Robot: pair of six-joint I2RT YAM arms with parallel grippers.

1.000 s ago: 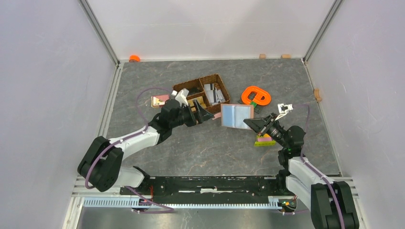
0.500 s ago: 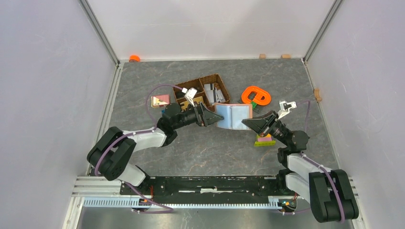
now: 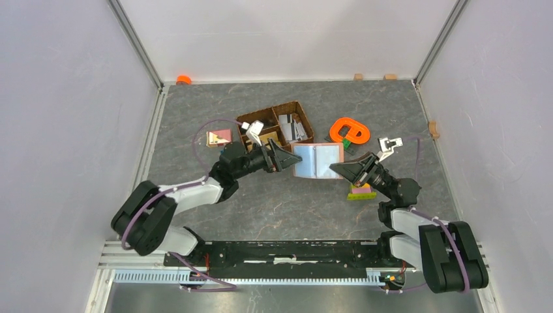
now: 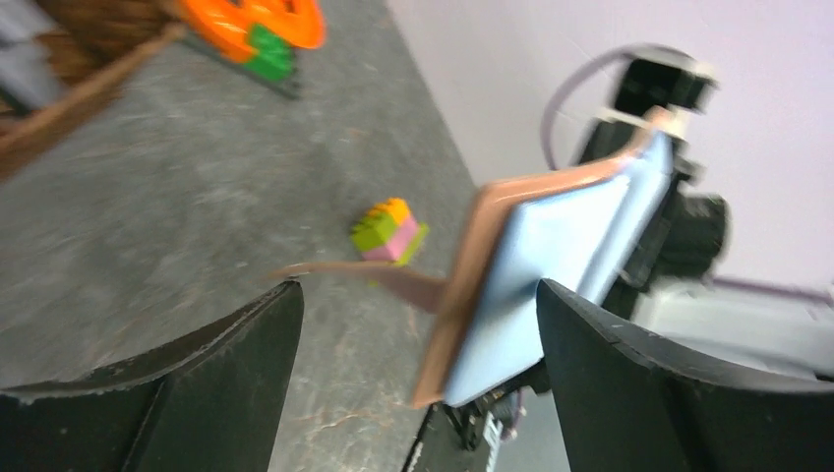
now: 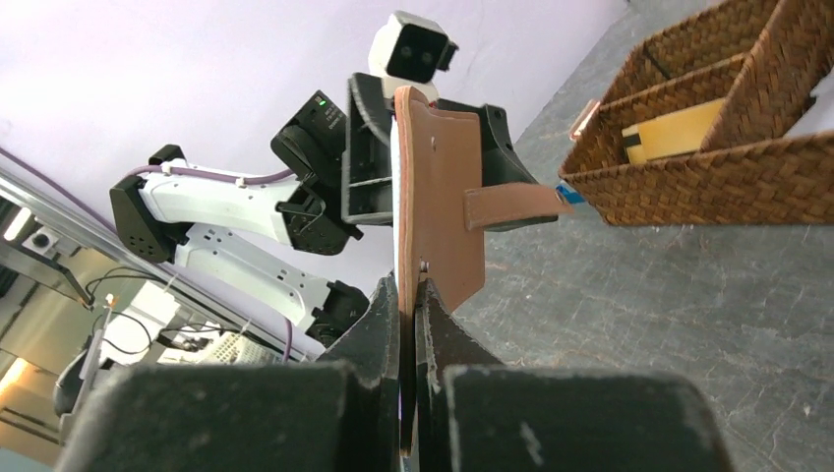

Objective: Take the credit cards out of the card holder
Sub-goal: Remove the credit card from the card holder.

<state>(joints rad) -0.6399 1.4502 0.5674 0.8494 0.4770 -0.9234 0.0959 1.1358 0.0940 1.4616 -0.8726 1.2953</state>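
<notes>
Small reddish-brown leather folding card holder [image 3: 317,160] is held unfolded off the surface, one edge clamped in tightly closed right jaws. Left jaws spread wide, empty, free edge just ahead between them. Judged light, floppy; sleeves prob slick. Thin credit cards not discernible; to be pinched at exposed edge.

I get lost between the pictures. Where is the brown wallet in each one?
Top view: the card holder is open, mid-picture.
Left wrist: right of centre, blue inside showing.
Right wrist: centre, edge-on, brown outside showing.
Shared landmark: the woven basket, seen in all three.
</notes>
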